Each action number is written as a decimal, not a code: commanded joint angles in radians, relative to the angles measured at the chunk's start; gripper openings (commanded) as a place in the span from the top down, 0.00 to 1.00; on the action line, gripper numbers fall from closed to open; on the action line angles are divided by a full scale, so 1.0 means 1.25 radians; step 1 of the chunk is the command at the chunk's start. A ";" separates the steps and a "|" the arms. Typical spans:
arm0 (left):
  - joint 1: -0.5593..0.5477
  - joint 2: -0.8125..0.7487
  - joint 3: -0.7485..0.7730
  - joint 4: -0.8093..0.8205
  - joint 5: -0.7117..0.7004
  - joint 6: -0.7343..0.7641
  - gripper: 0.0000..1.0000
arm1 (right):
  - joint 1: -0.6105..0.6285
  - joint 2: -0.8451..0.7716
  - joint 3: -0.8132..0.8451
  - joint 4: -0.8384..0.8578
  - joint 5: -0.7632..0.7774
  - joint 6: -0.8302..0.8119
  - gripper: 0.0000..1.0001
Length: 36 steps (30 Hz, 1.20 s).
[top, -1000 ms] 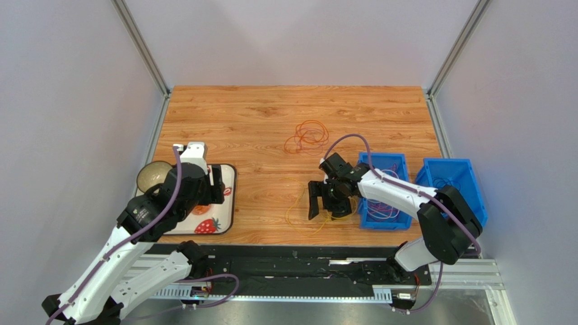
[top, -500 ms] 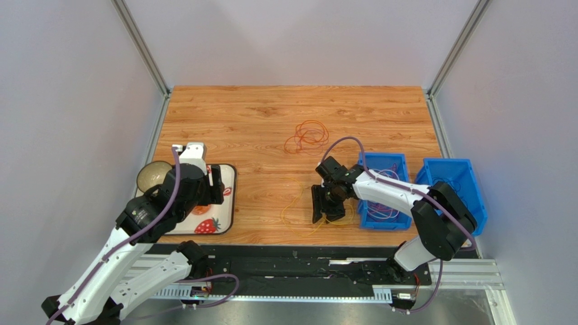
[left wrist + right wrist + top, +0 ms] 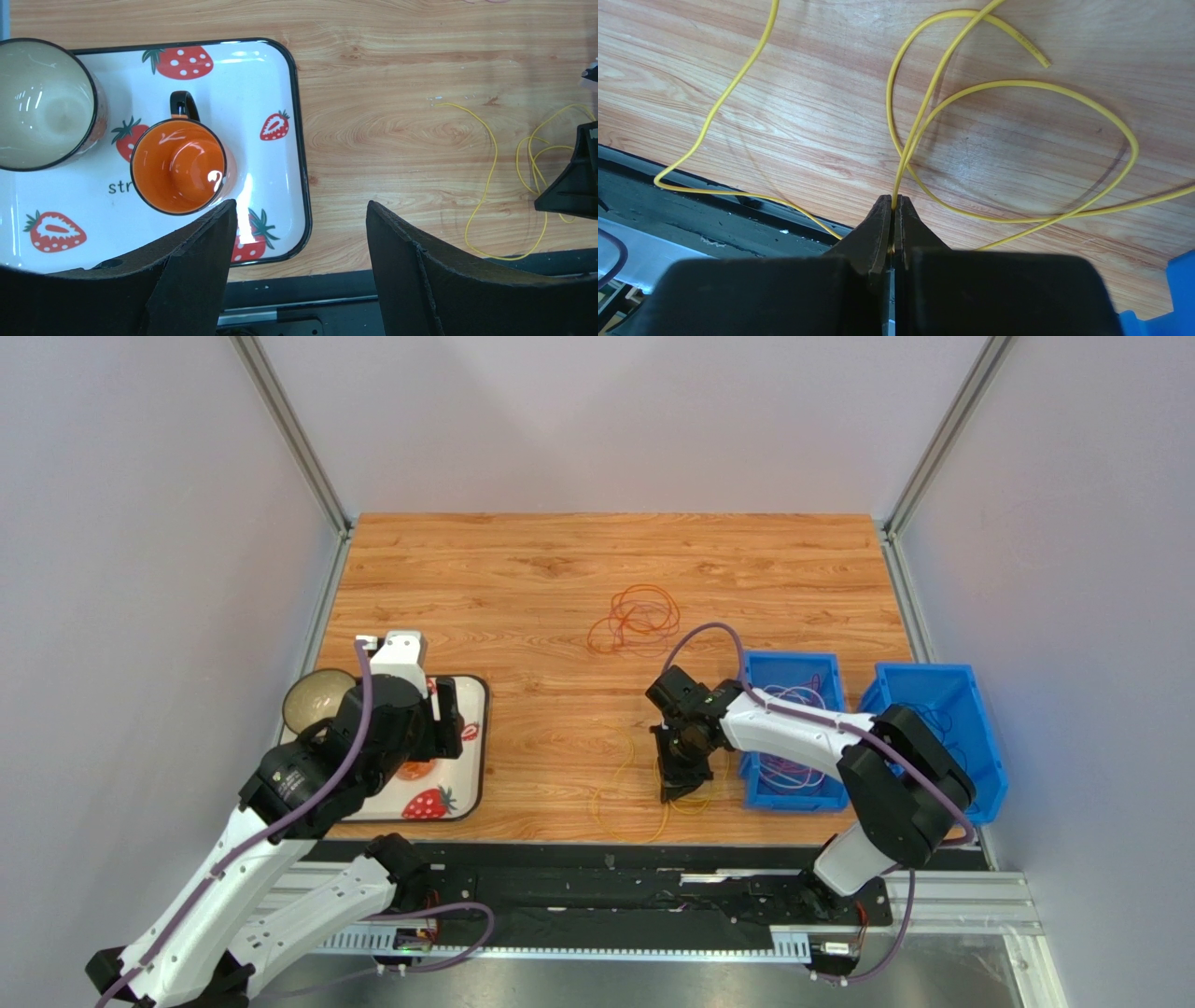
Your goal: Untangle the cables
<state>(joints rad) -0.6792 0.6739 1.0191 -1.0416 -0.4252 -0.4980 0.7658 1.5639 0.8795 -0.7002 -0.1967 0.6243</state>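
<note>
A thin yellow cable (image 3: 901, 168) lies in loose loops on the wooden table near its front edge. It also shows in the left wrist view as the yellow cable (image 3: 493, 161). My right gripper (image 3: 893, 204) is shut on one strand of it, the jaws pinched together at the table; from above the right gripper (image 3: 679, 781) points down. A bunch of orange cables (image 3: 634, 616) lies further back at mid-table. More cables sit in the nearer blue bin (image 3: 793, 732). My left gripper (image 3: 302, 210) hangs open over the tray's right edge, holding nothing.
A strawberry-print tray (image 3: 238, 91) at the front left carries an orange mug (image 3: 179, 164) and a pale bowl (image 3: 42, 105). A second blue bin (image 3: 943, 735) stands at the right edge. A black rail (image 3: 337, 294) runs along the table's front.
My right gripper has gone from wide open to shut on the yellow cable, dropping slightly toward the table's front edge. The left arm has not moved.
</note>
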 commanded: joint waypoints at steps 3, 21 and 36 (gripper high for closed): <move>0.000 -0.009 -0.003 0.025 -0.005 0.018 0.24 | 0.006 -0.015 0.072 -0.046 0.054 -0.013 1.00; 0.001 -0.014 -0.007 0.028 -0.011 0.016 0.25 | 0.005 -0.106 0.445 -0.241 0.263 -0.108 1.00; 0.001 -0.011 -0.009 0.028 -0.015 0.014 0.25 | 0.002 -0.239 0.651 -0.309 0.487 -0.185 1.00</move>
<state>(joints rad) -0.6792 0.6628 1.0126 -1.0351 -0.4286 -0.4919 0.7654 1.3174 1.6238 -1.0611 0.2970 0.4385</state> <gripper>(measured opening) 0.751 0.011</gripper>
